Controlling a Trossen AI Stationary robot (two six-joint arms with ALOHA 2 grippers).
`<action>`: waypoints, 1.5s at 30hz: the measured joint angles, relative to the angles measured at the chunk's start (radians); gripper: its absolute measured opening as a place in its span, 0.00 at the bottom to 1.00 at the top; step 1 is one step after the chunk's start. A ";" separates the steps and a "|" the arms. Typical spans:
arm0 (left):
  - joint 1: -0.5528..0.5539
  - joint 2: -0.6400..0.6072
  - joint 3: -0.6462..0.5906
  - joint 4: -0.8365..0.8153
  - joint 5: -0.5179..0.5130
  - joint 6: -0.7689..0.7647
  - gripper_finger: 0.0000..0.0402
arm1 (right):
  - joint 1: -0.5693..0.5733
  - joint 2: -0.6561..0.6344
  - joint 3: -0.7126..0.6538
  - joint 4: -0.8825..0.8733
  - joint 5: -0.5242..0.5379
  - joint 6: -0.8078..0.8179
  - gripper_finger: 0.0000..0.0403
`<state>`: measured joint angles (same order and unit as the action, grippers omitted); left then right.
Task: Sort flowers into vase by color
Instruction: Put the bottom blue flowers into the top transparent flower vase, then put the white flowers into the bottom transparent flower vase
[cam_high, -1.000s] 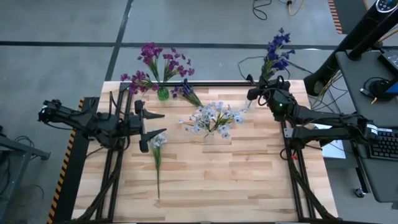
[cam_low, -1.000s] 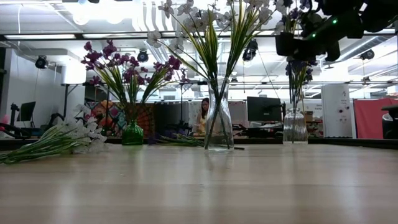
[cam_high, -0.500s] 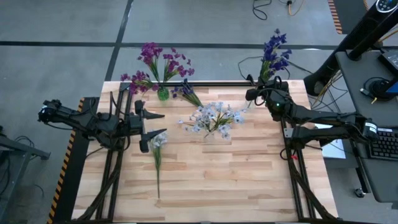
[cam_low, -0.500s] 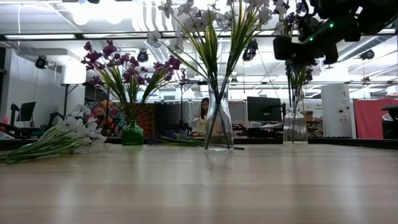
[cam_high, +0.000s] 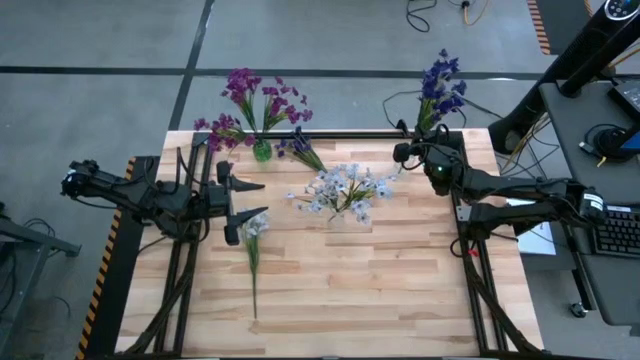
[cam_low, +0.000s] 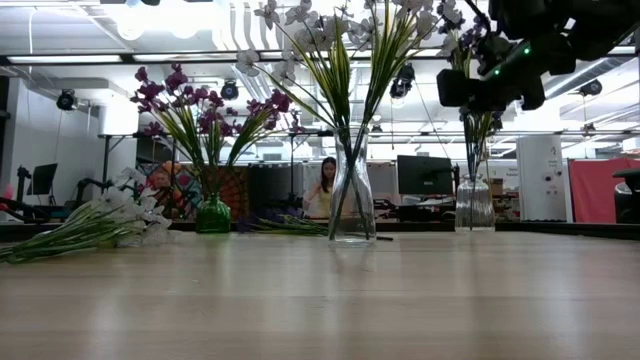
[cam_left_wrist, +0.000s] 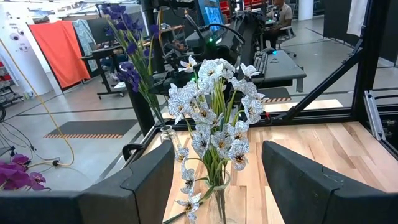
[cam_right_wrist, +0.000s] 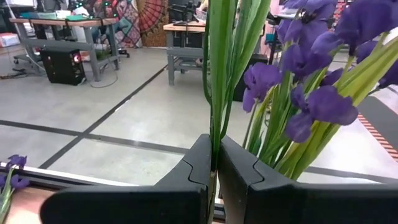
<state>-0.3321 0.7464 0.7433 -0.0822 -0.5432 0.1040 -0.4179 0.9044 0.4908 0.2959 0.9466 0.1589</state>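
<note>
I have the right gripper (cam_high: 404, 152) up at the far right corner of the table (cam_high: 400, 290), its fingers (cam_right_wrist: 198, 167) pressed together on the green stem of a blue-violet spray (cam_right_wrist: 219, 81), which rises straight up out of the pinch in my right wrist view. Right beside it stands the clear right-hand vase (cam_low: 474, 203) that already carries the other blue-violet flowers (cam_high: 442, 85), so the held stem runs near vertical, and in the low view the gripper hangs above the vase neck (whether the stem's foot is already inside the glass I cannot tell from here). What the next move turns on, as I judge it, is keeping that long axis upright over the mouth of the vase before I let go. The left gripper (cam_high: 240, 210) waits on the left side of the table with its fingers (cam_left_wrist: 140, 180) standing apart around nothing, pointing across at the middle clear vase (cam_low: 352, 200) full of white-lavender blossoms (cam_high: 345, 190). Just beside it one pale spray (cam_high: 252, 250) lies flat on the wood, blossoms toward the fingers and stem running away toward the near edge, so the left arm is plainly the nearer one for that pick. A blue-violet sprig (cam_high: 298, 148) lies on the table next to the green vase (cam_high: 262, 150) of magenta flowers (cam_high: 255, 100), roughly between the two arms and a little closer to the left
</note>
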 joint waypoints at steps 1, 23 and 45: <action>0.000 0.000 0.000 0.000 0.000 0.000 0.56 | 0.000 0.003 0.000 0.002 0.000 0.001 0.03; 0.000 0.000 0.000 -0.003 -0.001 -0.006 0.56 | 0.000 0.014 0.000 -0.037 -0.003 0.008 0.14; 0.000 0.024 0.000 -0.098 -0.084 -0.186 0.56 | 0.001 0.006 0.174 -0.556 -0.160 0.276 0.54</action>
<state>-0.3325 0.7705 0.7433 -0.1800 -0.6270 -0.0821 -0.4168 0.9104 0.6646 -0.2599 0.7862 0.4346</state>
